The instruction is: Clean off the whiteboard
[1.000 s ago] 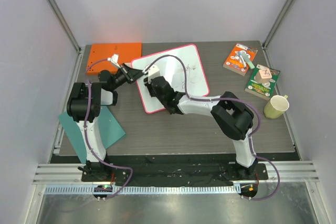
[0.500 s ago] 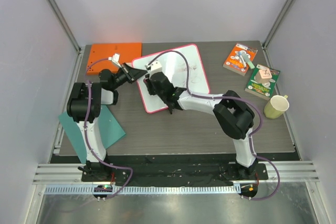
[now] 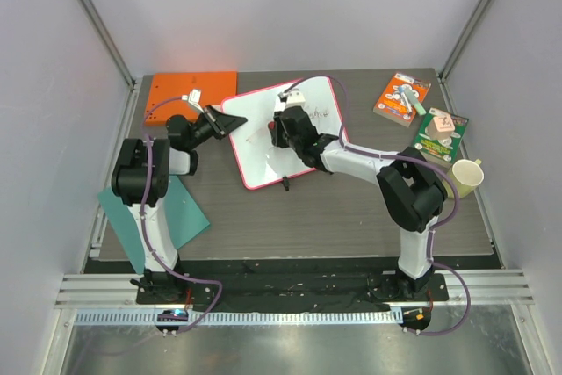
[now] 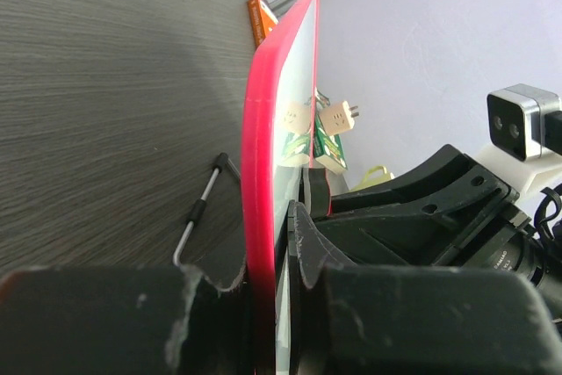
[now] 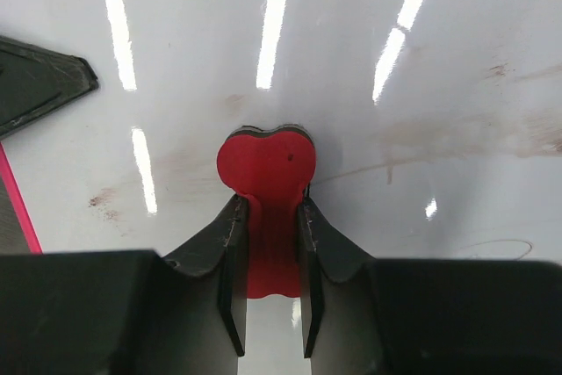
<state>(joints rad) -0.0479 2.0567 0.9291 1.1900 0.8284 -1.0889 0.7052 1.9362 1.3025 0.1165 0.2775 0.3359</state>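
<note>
The left gripper [image 3: 216, 120] is clamping the pink rim of the whiteboard [image 3: 255, 162], which is running straight out ahead of its fingers. The right gripper [image 5: 268, 217] is pinching a red eraser [image 5: 266, 157], holding it against the board surface just beyond its fingertips.

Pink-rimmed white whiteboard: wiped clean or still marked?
Still marked. The pink-rimmed white whiteboard shows dark scribbles near its far right corner, and the right wrist view shows brownish smears.
</note>
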